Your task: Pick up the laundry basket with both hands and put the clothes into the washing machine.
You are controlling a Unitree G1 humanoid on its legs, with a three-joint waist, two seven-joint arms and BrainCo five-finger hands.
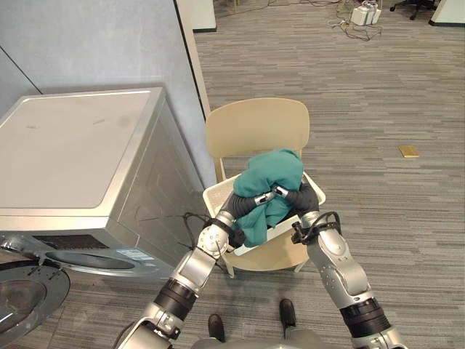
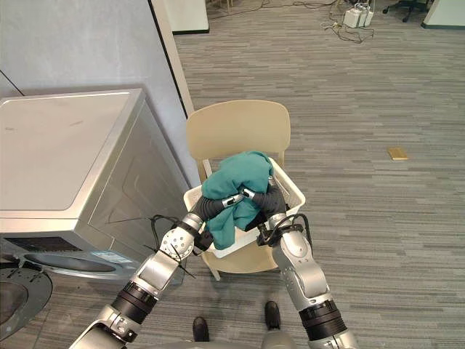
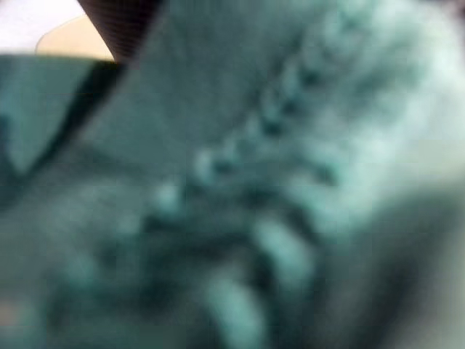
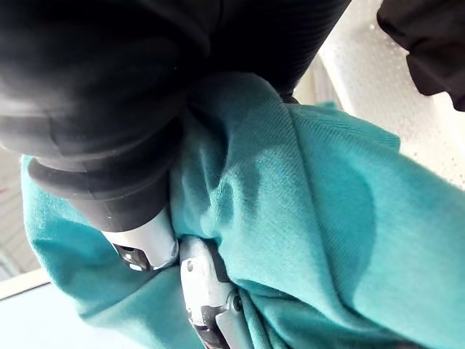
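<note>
A white laundry basket [image 1: 218,195] sits on a beige chair [image 1: 254,127]. A teal garment [image 1: 276,171] is heaped in it and spills over the near rim. My left hand [image 1: 251,203] reaches in from the lower left and is pushed into the front of the garment. My right hand [image 1: 305,198] comes in from the lower right and meets it at the cloth [image 4: 305,218]; teal folds lie against it. In the left wrist view the teal cloth [image 3: 232,182] lies right up close. The silver washing machine [image 1: 73,153] stands to the left of the chair.
The washer's round door [image 1: 25,294] hangs open at the lower left. A grey wall panel [image 1: 109,43] rises behind the machine. On the grey carpet floor lie a small tan block [image 1: 409,150] to the right and a power strip with cables [image 1: 363,14] far back.
</note>
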